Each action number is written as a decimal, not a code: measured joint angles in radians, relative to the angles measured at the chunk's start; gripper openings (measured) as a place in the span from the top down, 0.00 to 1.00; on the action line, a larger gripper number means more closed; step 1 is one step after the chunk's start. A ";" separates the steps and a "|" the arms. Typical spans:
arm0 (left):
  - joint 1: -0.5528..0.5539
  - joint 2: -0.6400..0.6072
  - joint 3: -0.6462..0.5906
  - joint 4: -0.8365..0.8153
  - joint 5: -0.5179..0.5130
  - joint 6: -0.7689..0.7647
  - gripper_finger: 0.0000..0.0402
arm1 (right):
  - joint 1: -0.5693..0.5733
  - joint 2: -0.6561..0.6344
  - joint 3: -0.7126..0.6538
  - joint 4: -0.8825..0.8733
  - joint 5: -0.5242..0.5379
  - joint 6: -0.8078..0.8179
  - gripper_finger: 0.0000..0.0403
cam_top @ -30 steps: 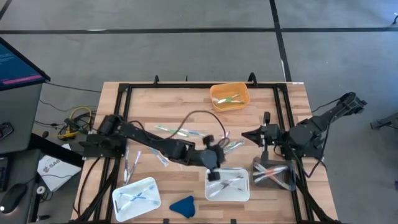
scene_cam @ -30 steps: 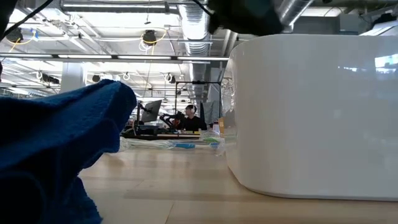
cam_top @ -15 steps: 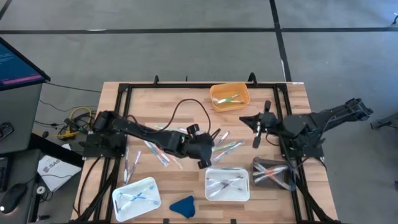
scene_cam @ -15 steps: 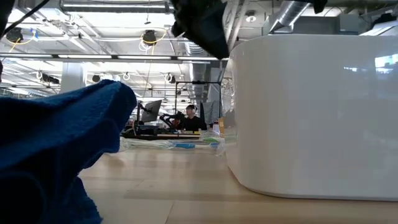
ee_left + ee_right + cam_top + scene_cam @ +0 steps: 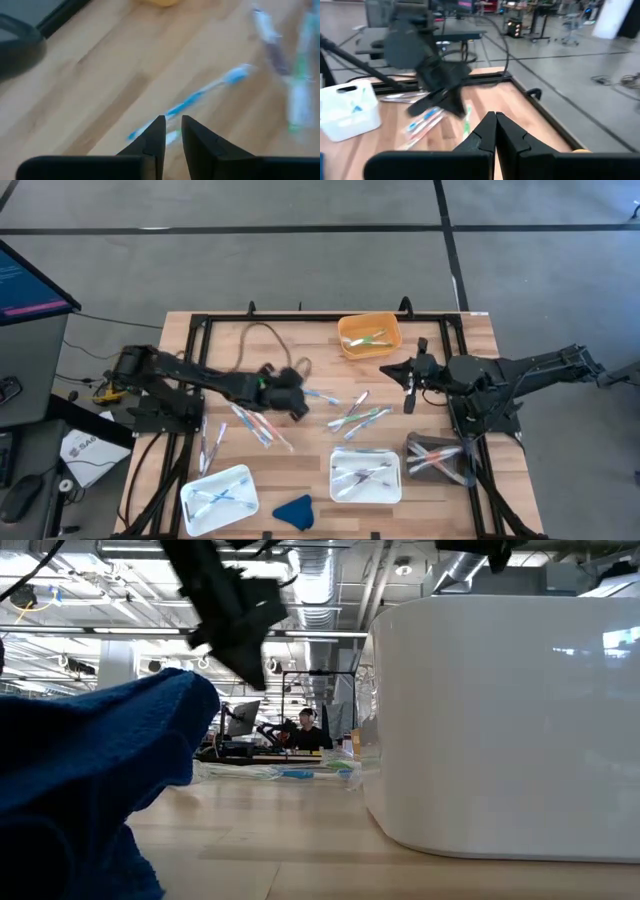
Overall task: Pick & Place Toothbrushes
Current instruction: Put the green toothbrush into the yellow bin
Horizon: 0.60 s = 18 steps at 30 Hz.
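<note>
Loose toothbrushes lie flat on the wooden table in a middle cluster and a left group. More lie in the two white trays, the orange tray and a grey holder. My left gripper hangs over the table left of the middle cluster, open by a narrow gap and empty. A blue toothbrush lies below it. My right gripper is shut and empty above the table, right of the cluster.
A blue cloth lump lies at the near edge and fills the low view's left. A black cable loops over the far left. A black frame borders the table. A person sits far behind the table.
My left gripper has come down from over the middle white tray and swung toward the table's left and far side, past the toothbrush cluster. My right gripper has moved a little toward the far edge and the table's left as its arm stretched out flatter.
</note>
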 joint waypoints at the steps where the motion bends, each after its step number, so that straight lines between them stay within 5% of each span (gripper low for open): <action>1: 0.019 -0.031 -0.045 0.017 0.005 -0.017 0.87 | -0.012 0.000 0.000 -0.003 -0.021 0.007 1.00; 9: 0.148 -0.220 -0.307 0.219 0.099 -0.009 0.87 | -0.104 0.044 0.003 0.012 -0.228 0.069 1.00; 18: 0.249 -0.219 -0.376 0.253 0.302 0.187 0.79 | -0.163 0.091 0.001 0.025 -0.298 0.085 1.00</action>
